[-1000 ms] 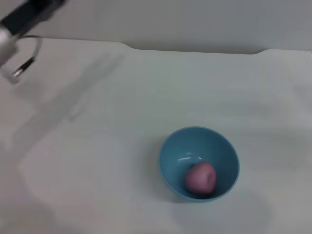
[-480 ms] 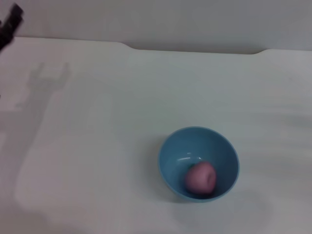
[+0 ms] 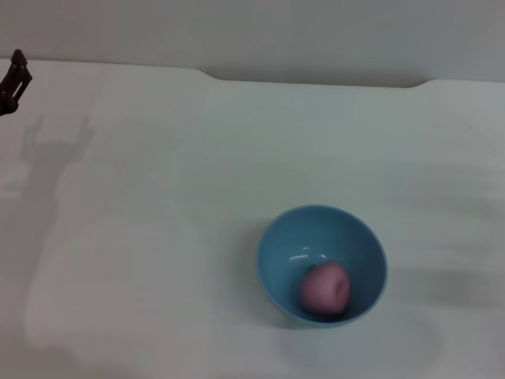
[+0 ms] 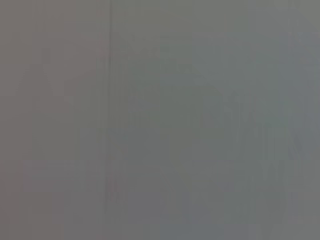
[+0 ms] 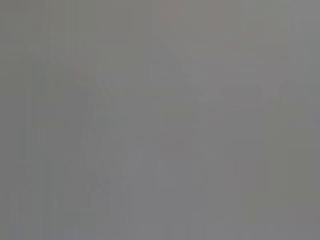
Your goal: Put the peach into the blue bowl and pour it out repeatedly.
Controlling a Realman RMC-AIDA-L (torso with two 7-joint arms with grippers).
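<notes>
The blue bowl [image 3: 321, 264] stands upright on the white table, right of centre and toward the front in the head view. The pink peach [image 3: 324, 289] rests inside it, against the near right part of the bowl's floor. Only a dark tip of my left gripper [image 3: 16, 73] shows, at the far left edge near the table's back, well away from the bowl. My right gripper is out of view. Both wrist views show only flat grey.
The white table [image 3: 158, 205] ends at the back against a grey wall, with a stepped rear edge [image 3: 209, 76]. The left arm's shadow [image 3: 43, 158] lies on the table's left side.
My left arm has drawn back toward the left edge, leaving only a dark tip in view. Its shadow shifted left too. Bowl and peach have not moved.
</notes>
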